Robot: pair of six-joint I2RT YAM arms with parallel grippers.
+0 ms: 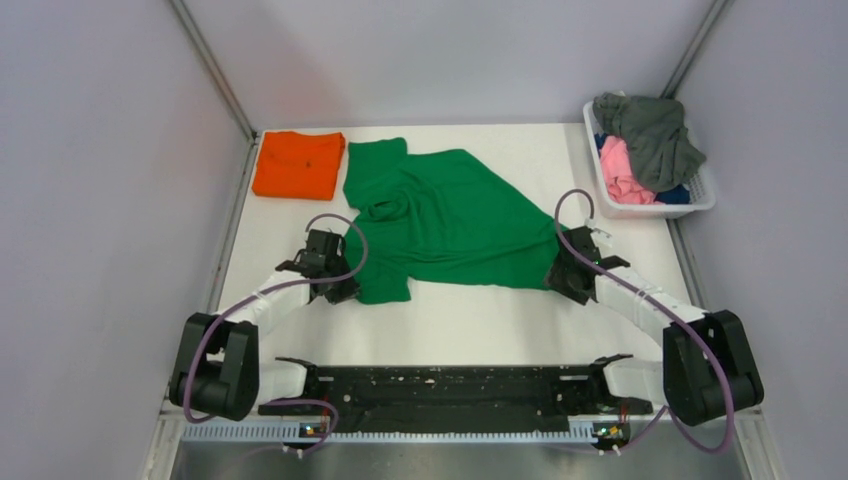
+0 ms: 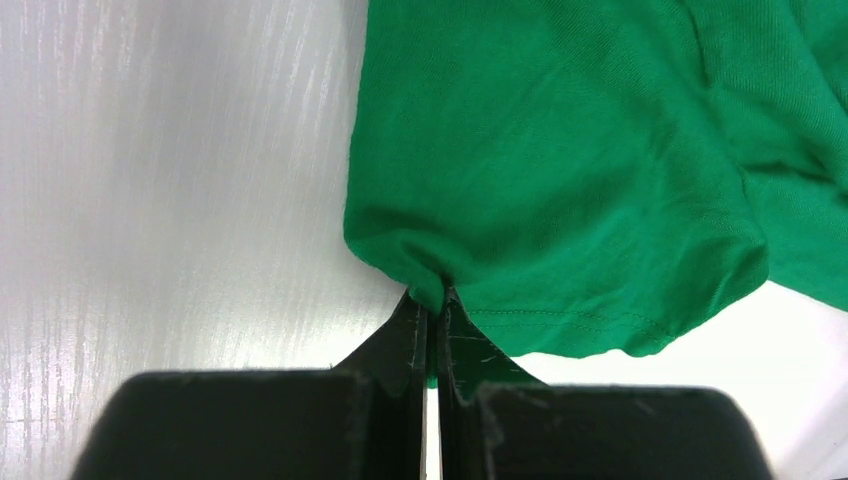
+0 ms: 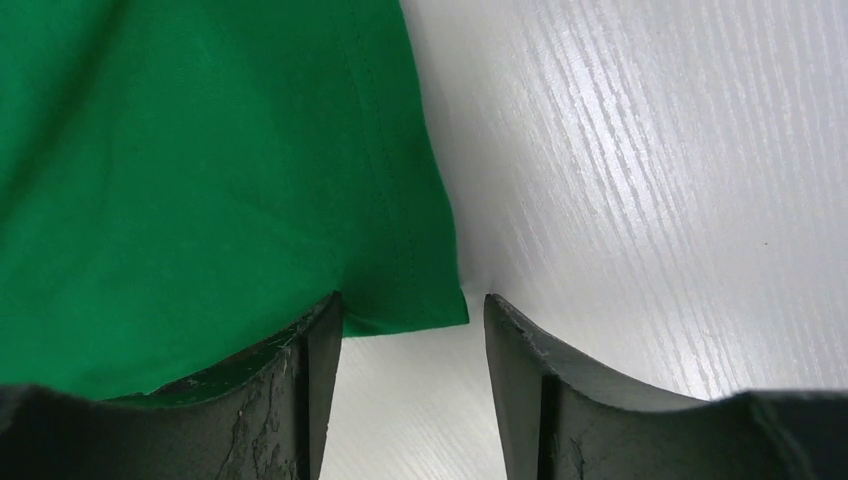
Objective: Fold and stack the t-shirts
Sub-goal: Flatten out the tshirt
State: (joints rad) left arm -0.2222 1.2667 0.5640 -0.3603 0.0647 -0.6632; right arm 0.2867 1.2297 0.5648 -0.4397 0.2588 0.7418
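Observation:
A bright green t-shirt (image 1: pixel 450 215) lies spread and rumpled across the middle of the white table. An orange t-shirt (image 1: pixel 298 163) lies folded at the back left. My left gripper (image 2: pixel 432 300) is shut on a pinch of the green t-shirt (image 2: pixel 560 150) at its near left sleeve corner. My right gripper (image 3: pixel 412 300) stands open low over the table at the shirt's near right corner. That corner of the green t-shirt (image 3: pixel 200 170) reaches into the gap, against the left finger (image 3: pixel 300 380); the right finger is over bare table.
A white plastic basket (image 1: pixel 650 210) at the back right holds a grey tee (image 1: pixel 655 130), a pink one (image 1: pixel 620 170) and a bit of blue cloth (image 1: pixel 675 195). Walls close in the table on the left, right and back.

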